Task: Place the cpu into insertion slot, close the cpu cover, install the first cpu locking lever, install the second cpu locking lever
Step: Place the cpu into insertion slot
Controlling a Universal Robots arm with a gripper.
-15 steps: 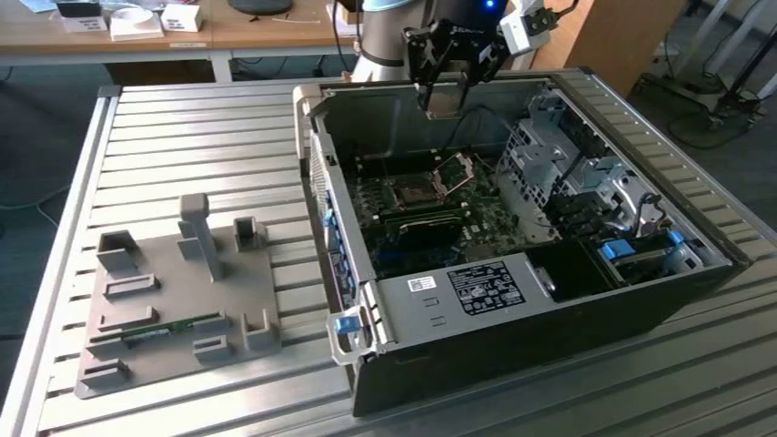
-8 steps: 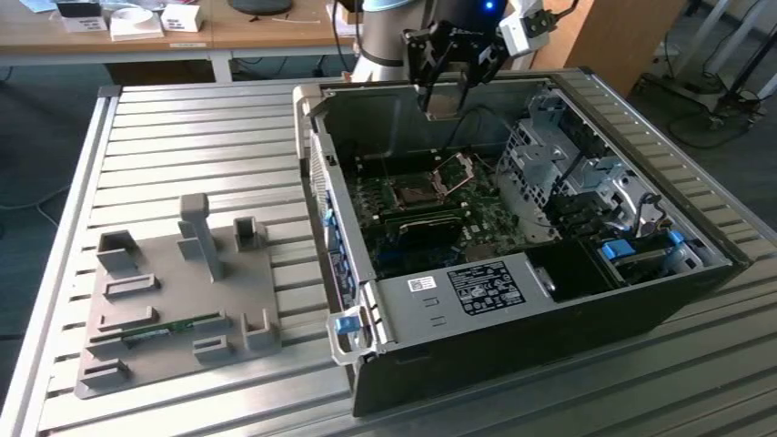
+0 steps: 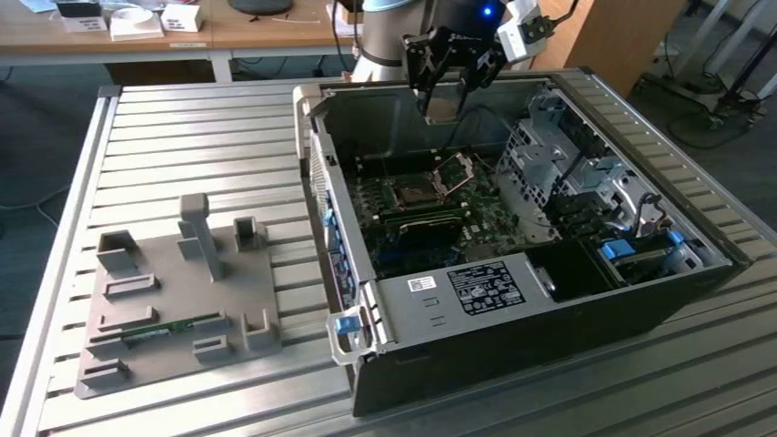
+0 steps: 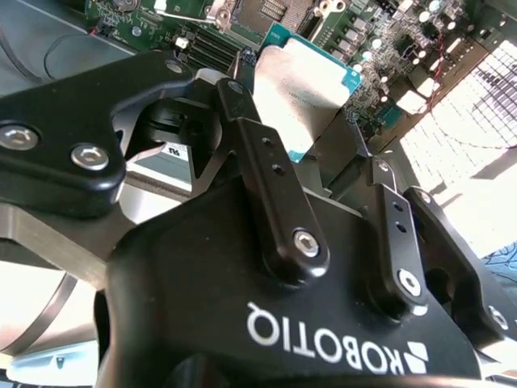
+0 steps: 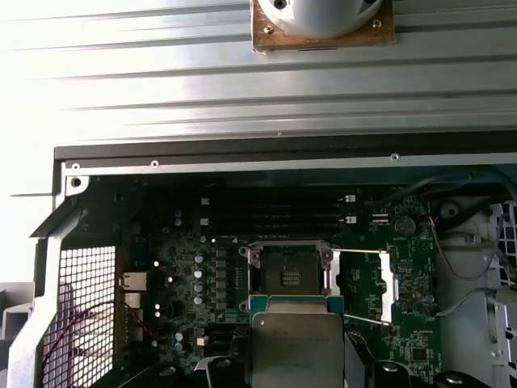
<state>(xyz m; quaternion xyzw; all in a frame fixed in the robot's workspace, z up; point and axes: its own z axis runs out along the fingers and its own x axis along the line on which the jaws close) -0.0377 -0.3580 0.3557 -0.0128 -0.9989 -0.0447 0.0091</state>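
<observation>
The jaws pinch the cpu [image 4: 303, 85] by its edges, high over the open case [image 3: 510, 341]. Below the jaws the slot [image 5: 288, 276] lies bare; at the exterior view's right of it, the cover [image 3: 459, 170] stands raised.

White lettering [image 4: 331, 343] runs upside down across the tool's [image 4: 303, 101] black body. Far from the tool, a white label [image 3: 486, 285] on the grey cage [image 3: 413, 314] looks too small to read.
</observation>
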